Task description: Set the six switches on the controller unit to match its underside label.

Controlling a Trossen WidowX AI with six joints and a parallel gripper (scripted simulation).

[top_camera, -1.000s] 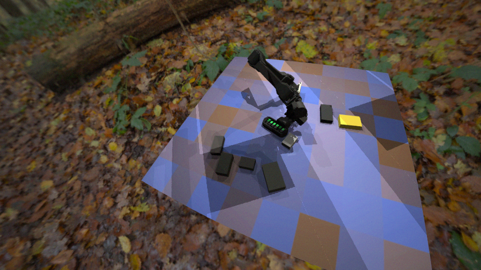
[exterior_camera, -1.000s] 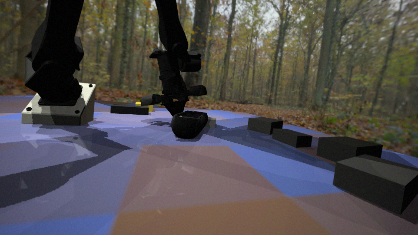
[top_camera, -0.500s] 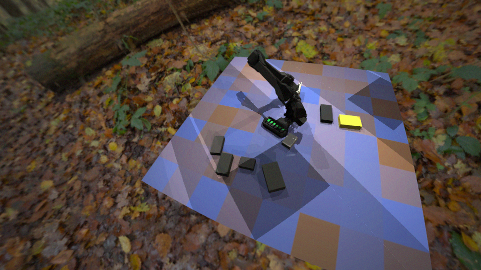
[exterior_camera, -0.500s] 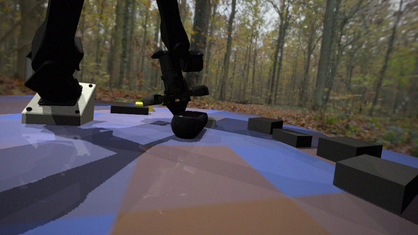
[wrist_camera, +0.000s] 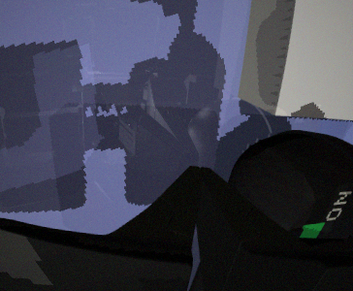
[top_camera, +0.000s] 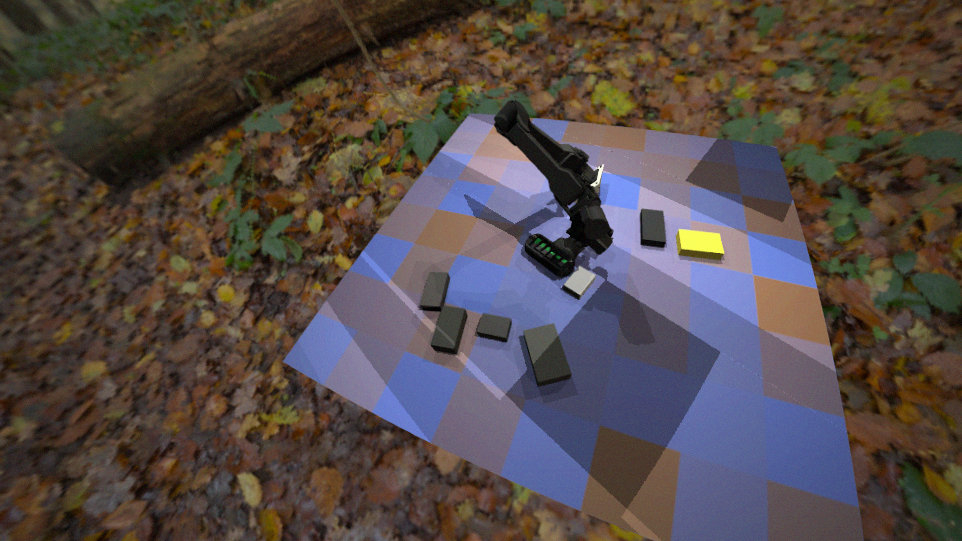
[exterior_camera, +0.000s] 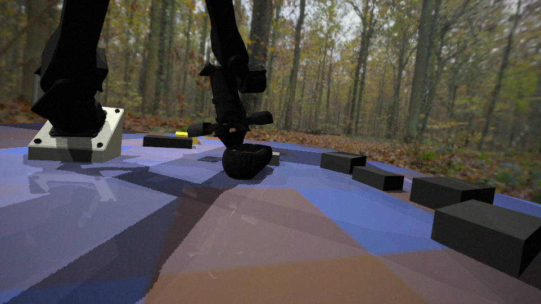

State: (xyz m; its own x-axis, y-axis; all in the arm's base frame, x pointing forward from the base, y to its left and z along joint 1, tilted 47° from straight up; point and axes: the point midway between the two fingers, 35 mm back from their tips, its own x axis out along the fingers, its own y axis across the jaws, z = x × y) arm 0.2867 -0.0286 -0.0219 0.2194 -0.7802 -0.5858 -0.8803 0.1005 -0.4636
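One arm reaches down over the middle of the desk [top_camera: 709,393], its end effector [exterior_camera: 235,141] pressed together with nothing between the fingers, the tip resting on top of the controller unit [top_camera: 547,254]. The unit lies flat on its base near the desk's centre, a row of green switch ends [top_camera: 543,246] showing along its top in the top view. In the exterior view the unit [exterior_camera: 246,160] appears as a rounded dark body directly beneath the end effector. The wrist view shows one rounded end of the unit [wrist_camera: 306,184], with a small green patch [wrist_camera: 312,230] beside white lettering.

Just to the near right of the unit sits a small pale block [top_camera: 579,281], close to it but apart from it. Farther right lie a dark flat block [top_camera: 652,227] and a yellow block [top_camera: 700,242], side by side. To the near left, four dark grey blocks sit in a loose cluster: one [top_camera: 434,290], a second [top_camera: 449,328], a third smaller one [top_camera: 493,326] and a larger one [top_camera: 546,353]. The arm's pale base plate [exterior_camera: 109,141] stands at the far side of the desk.
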